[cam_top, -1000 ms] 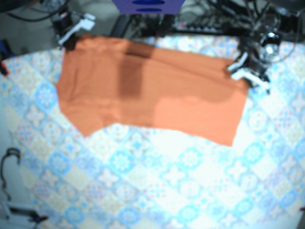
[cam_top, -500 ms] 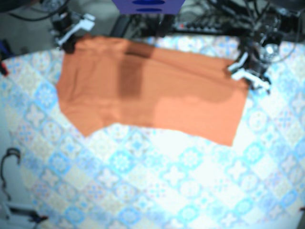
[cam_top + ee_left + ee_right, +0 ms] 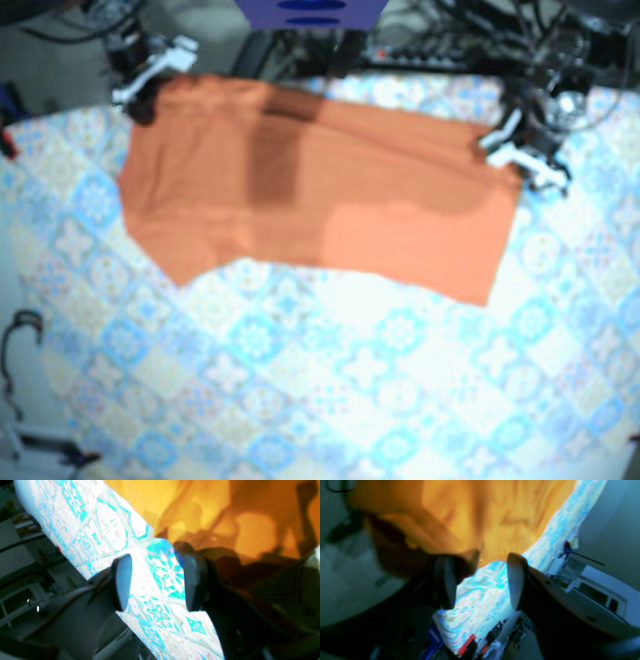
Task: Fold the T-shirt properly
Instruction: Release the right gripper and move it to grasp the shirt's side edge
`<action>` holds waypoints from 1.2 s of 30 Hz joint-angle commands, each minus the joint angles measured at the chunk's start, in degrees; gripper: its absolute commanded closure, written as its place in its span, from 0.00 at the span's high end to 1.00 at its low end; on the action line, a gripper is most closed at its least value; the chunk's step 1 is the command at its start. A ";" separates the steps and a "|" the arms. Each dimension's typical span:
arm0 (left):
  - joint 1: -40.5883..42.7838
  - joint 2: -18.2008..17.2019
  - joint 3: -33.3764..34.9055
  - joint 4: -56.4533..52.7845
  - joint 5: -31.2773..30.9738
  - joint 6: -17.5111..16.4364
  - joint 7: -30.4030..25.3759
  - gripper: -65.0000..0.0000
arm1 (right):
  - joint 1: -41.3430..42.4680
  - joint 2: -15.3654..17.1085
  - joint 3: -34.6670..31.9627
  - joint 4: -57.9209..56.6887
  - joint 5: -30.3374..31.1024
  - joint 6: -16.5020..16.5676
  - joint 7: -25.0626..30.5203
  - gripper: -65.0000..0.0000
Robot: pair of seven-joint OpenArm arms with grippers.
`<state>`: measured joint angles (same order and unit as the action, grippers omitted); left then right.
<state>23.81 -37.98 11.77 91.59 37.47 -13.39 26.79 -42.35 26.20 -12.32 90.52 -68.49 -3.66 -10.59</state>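
T-shirt (image 3: 320, 190) lies folded in half on the patterned counter (image 3: 350, 380). I see my left tool (image 3: 157, 582) gaping wide beside one far corner, right tool (image 3: 480, 582) equally wide at the other.

Matt orange cloth T-shirt (image 3: 320, 190) on a smooth, patterned tablecloth (image 3: 300, 400).

A surface (image 3: 330, 400) covered in blue-and-white patterned tile print fills the base view, brightly lit. Dark cables (image 3: 450, 40) tangle along its far edge. A grey wall (image 3: 607, 517) and white cabinet (image 3: 600, 585) stand beyond.
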 commanded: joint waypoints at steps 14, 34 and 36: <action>0.93 -1.19 -0.74 0.67 0.46 0.86 0.16 0.50 | 3.27 0.57 5.06 0.86 0.31 -0.87 -0.36 0.58; 13.59 -1.80 -13.22 7.88 -0.16 0.86 -0.10 0.50 | 14.79 0.93 15.09 4.56 40.84 18.30 -5.81 0.58; 15.00 -1.72 -13.92 8.76 -0.16 0.86 0.07 0.50 | 17.25 0.93 15.17 5.52 48.66 21.38 -9.59 0.58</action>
<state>38.76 -38.87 -1.43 99.39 36.97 -13.56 26.79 -25.32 25.93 2.15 94.96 -18.61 18.81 -21.32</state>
